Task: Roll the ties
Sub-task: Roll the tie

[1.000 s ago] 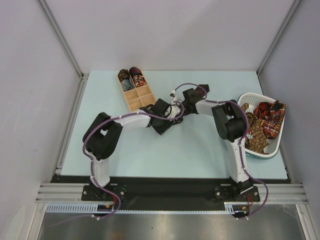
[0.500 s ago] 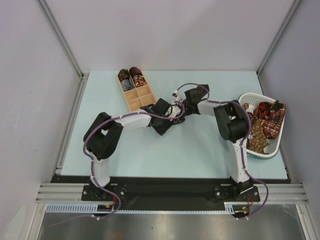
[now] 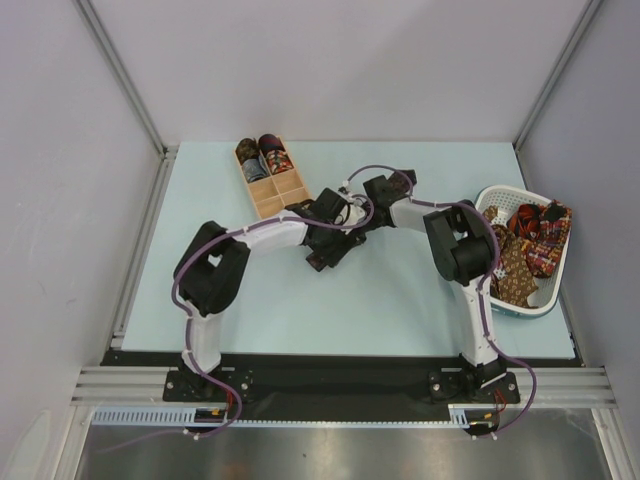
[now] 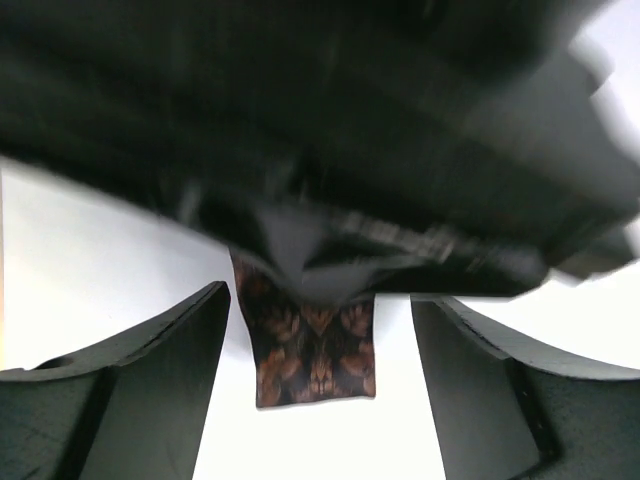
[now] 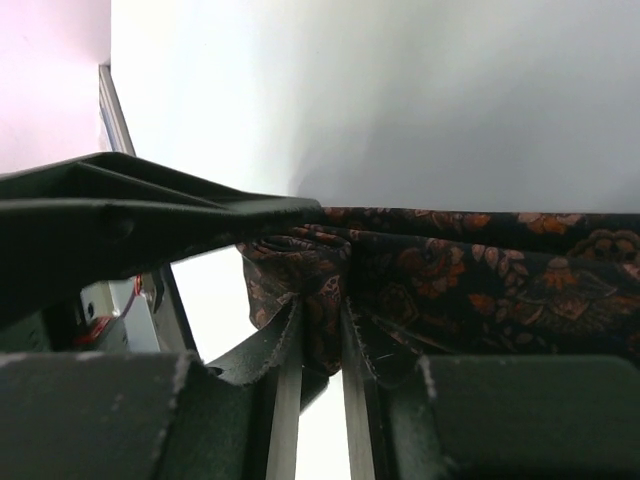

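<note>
A dark maroon tie with an orange pattern (image 4: 315,350) lies flat on the table, its square-cut end between my left gripper's (image 4: 320,300) wide-open jaws, which touch nothing. My right gripper (image 5: 320,312) is shut on a bunched fold of the same tie (image 5: 450,280), which stretches away to the right. From above, the left gripper (image 3: 333,243) and the right gripper (image 3: 353,215) meet at mid-table and hide most of the tie. Four rolled ties (image 3: 261,155) sit in the far compartments of the wooden box (image 3: 281,196). More loose ties (image 3: 530,245) fill the basket.
The wooden box lies just left of the two grippers, with open compartments at its near end. A white plastic basket (image 3: 506,195) stands at the table's right edge. The right arm's elbow (image 3: 455,240) rises between the grippers and the basket.
My left gripper has let go and its jaws have spread wide; it shifted slightly toward the wooden box. My right gripper's jaws have closed further onto the tie.
</note>
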Controlling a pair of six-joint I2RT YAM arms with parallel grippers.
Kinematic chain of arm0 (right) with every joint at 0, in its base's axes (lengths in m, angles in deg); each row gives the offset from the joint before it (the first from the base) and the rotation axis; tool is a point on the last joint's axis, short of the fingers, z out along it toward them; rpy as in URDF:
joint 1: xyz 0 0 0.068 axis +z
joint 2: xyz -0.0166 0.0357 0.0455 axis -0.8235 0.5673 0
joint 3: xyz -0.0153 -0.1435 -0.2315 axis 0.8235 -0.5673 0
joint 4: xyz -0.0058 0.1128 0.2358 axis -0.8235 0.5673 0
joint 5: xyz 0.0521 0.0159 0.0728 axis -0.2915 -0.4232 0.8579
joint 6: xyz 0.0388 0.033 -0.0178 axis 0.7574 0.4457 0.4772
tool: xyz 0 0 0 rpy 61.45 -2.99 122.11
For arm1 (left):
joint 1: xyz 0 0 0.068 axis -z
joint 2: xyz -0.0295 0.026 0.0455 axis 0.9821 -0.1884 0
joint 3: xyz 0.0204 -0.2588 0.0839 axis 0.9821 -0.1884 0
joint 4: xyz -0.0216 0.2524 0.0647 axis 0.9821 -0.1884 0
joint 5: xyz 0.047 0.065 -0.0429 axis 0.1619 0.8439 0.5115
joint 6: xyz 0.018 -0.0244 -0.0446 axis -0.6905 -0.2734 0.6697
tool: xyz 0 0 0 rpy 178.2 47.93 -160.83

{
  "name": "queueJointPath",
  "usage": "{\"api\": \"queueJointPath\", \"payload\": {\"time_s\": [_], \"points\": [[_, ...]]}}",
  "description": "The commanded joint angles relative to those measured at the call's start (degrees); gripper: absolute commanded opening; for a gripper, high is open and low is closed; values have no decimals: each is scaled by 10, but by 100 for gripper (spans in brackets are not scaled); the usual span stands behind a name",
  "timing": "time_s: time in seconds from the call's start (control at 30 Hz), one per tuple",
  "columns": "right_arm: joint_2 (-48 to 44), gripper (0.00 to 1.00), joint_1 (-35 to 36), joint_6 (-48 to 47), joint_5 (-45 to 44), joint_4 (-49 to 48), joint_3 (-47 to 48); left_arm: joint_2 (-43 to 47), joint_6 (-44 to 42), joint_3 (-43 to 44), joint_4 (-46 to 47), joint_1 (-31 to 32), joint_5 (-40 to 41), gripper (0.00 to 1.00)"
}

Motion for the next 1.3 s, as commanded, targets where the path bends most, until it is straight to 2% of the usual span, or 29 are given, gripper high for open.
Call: {"api": "queueJointPath", "payload": {"time_s": [0.0, 0.23, 0.37, 0.47, 0.53, 0.63, 0.73, 0.87, 1.27], "points": [[19, 23, 12, -23, 4, 30, 23, -14, -5, 33, -14, 2, -5, 79], [19, 23, 10, -20, 1, 25, 19, -20, -1, 17, -13, -5, -1, 63], [21, 24, 10, -16, 1, 21, 19, -24, -2, 12, -17, -8, 11, 67], [21, 24, 9, -14, 0, 20, 19, -25, -2, 11, -21, -11, 2, 61], [20, 28, 9, -13, -1, 19, 18, -25, 0, 9, -21, -13, 1, 52], [13, 37, 6, -4, -2, 0, 9, -23, 1, 4, -24, -17, -4, 46], [-6, 45, -3, 12, -16, -27, -12, -18, 3, -9, -19, -20, -4, 45], [-34, 49, -20, 47, -27, -84, -52, -16, 4, -17, -10, -26, -17, 44], [-169, 49, -98, 131, -111, -276, -219, -18, 8, -17, -4, -29, -28, 43]]}}
